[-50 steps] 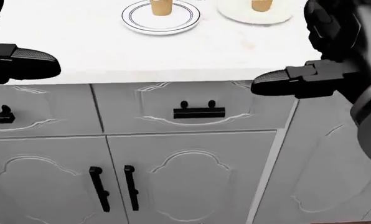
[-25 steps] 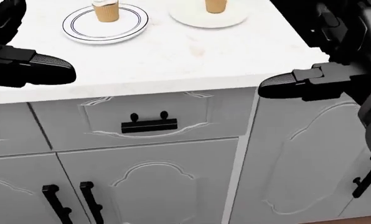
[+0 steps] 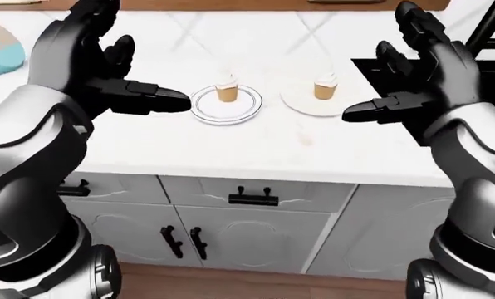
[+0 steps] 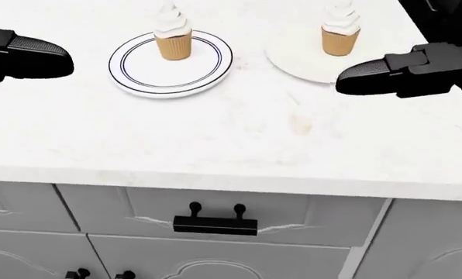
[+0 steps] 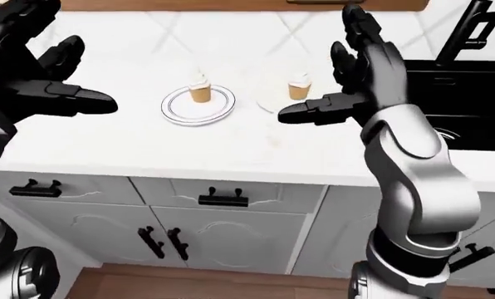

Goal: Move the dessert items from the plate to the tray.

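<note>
Left hand [image 3: 106, 68] and right hand [image 3: 422, 75] are matte black, three blocky fingers each with rounded tips; forearms [image 5: 413, 162] wear glossy silver-grey shells, shading to black at the elbows; dark ribbed joints below.

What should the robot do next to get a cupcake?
Probably lower the left robot hand toward the cupcake on the striped plate. Both hands are open and raised above the counter, holding nothing, and that cupcake sits nearest the left one.
</note>
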{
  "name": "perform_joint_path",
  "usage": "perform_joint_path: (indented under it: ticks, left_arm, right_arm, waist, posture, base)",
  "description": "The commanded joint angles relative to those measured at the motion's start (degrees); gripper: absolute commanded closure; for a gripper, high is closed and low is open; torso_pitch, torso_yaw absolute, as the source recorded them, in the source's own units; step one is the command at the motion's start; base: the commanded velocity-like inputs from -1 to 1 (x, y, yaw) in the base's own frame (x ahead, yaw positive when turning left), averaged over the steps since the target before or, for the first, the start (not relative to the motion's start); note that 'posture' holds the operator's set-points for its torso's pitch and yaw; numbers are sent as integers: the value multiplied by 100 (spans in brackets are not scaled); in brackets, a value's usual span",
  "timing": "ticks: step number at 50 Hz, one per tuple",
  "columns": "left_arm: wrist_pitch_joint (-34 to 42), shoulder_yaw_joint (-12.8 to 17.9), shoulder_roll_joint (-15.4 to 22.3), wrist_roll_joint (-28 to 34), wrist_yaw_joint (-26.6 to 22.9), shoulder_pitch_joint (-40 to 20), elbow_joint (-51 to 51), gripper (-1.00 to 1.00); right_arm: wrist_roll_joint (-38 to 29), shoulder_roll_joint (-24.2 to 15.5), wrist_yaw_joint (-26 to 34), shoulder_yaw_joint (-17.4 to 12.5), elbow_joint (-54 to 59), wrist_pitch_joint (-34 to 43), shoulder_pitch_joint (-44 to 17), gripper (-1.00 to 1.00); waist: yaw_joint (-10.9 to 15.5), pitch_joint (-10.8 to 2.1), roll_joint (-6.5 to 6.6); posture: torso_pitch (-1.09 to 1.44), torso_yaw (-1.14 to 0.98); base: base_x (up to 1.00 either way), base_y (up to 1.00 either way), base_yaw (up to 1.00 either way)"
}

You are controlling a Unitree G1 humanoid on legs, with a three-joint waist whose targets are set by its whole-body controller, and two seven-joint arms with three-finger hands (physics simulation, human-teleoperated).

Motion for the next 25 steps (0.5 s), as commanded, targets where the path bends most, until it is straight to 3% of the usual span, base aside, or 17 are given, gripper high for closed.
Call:
perform_joint_path:
  ticks: [1,3,4,5,6,14,17,19,20,22,25]
  left_arm:
    - [-69,-18,11,32,-5,-45,53,-100]
    - [-53,-11,16,41,-13,-80,63,-100]
    - [-38,-3,30,44,-17,-112,79,-100]
    - [-36,2,35,45,-23,-121,83,-100]
    - [-22,5,39,43,-26,-133,77,-100]
    - [51,0,44,40,-18,-192,55,-100]
    - [46,-14,32,55,-19,-211,74,-100]
    - [46,-21,25,63,-22,-203,66,-100]
    - [-2,-30,19,81,-35,-149,66,-100]
    - [-114,-53,17,127,-72,-82,119,-100]
    - [-135,-64,-1,160,-91,-69,125,-100]
  right_arm:
    - [45,-77,-16,-41,-38,-43,-95,-100]
    - [75,-105,-41,-41,-13,-2,-115,-100]
    - [106,-147,-57,-67,-13,73,-176,-100]
    - [156,-180,-71,-101,-62,133,-222,-100]
    - [180,-206,-79,-111,-52,124,-243,-100]
    - [325,-365,-151,-159,-12,134,-319,-100]
    - [371,-402,-184,-180,3,155,-340,-100]
    - [382,-415,-207,-181,19,132,-327,-100]
    - [379,-420,-207,-175,32,92,-301,-100]
    - [392,-430,-214,-176,32,75,-287,-100]
    - [402,-426,-227,-169,19,48,-273,-100]
  waist:
    - [2,17,-16]
    - [21,38,-244]
    - [-16,-28,-456]
    - [-64,-99,-759]
    - [6,5,-497]
    - [-29,145,-468]
    - [-75,53,-266]
    - [-120,-139,83]
    - [-49,-195,-117]
    - [-46,-185,-4]
    - [4,-248,-76]
  posture:
    - [0,0]
    - [0,0]
    - [0,0]
    - [0,0]
    - [0,0]
    - [0,0]
    - [0,0]
    - [0,0]
    - [0,0]
    - [0,0]
    - [0,0]
  base:
    - [0,0,0]
    - [0,0,0]
    - [0,0,0]
    - [0,0,0]
    - [0,0,0]
    - [0,0,0]
    - [0,0,0]
    - [0,0,0]
    - [12,-2,0]
    - [19,-2,0]
    - [21,-2,0]
